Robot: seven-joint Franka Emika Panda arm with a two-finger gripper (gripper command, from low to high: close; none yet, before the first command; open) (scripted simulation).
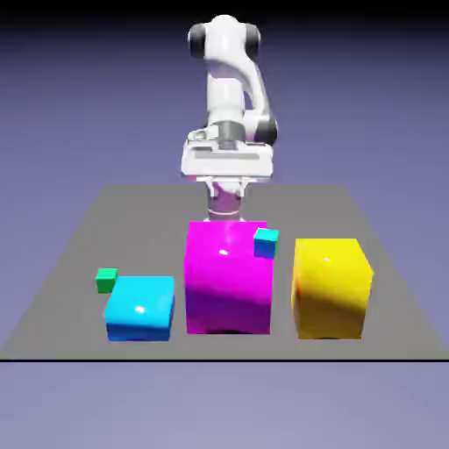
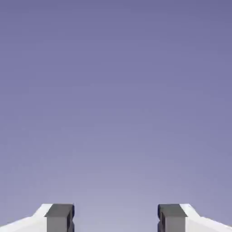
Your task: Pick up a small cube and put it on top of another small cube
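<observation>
The small green cube (image 1: 106,280) is sitting on the grey table (image 1: 61,263), toward the exterior view's left, just behind the far left corner of the cyan block (image 1: 140,308); whether the two are touching I cannot tell. The tiny teal-blue cube (image 1: 266,242) is lying well apart from it, by the upper right edge of the big magenta block (image 1: 228,277); whether it is resting on the table behind or against the block is unclear; the yellow block (image 1: 331,288) is standing farther right. The gripper (image 2: 116,217) is hanging behind the magenta block, its fingers (image 2: 59,216) spread wide and holding nothing; the hand view is showing only the plain backdrop, so no cube is lined up yet. To my eye the reach is what counts here: travel over toward the green cube, come straight down with the jaws straddling it, and keep clear of the cyan block alongside, since a nudge there could knock the little cube away.
</observation>
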